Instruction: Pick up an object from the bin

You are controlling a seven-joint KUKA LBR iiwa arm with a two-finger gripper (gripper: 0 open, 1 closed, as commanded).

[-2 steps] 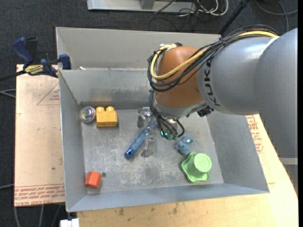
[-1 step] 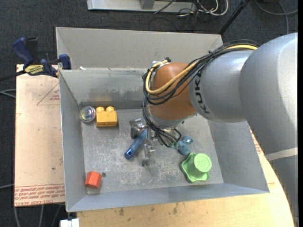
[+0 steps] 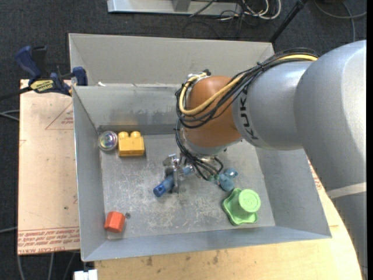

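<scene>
— Around the gripper [image 3: 175, 171], near the middle of the bin [image 3: 87, 156], what lies close?

— At its 4 o'clock, a small teal piece [image 3: 226, 180], just past the loops of black cable [image 3: 207, 169] hanging from the wrist. Farther the same way lies a green lid [image 3: 241, 206] with a scalloped edge, flat on the floor just beside the teal piece.

— And the other side?

— At 10 o'clock, well apart, a yellow block [image 3: 131, 144] with two studs stands by the far wall. A silver ball [image 3: 108, 140] sits at the block's 9 o'clock, just beside it; touching or not, I cannot tell. At 7 o'clock, near the front-left corner, is an orange cylinder [image 3: 115, 221].

— Anything crowding the gripper?

— The robot's own parts. The orange wrist cover [image 3: 210, 115] and the arm [image 3: 303, 104] hide the floor from 12 to 3 o'clock.

— Which thing is nearest?

— A blue piece [image 3: 163, 187], small and long, lying slantwise on the floor. It sits at the gripper's 7 o'clock, its upper end right at the gripper's tip, its lower end pointing toward 8 o'clock. Bare floor lies round its other sides.

— Does the gripper hold it?

— Cannot tell. Whether it is released or clenched does not show, nor whether its tip touches the blue piece.
</scene>
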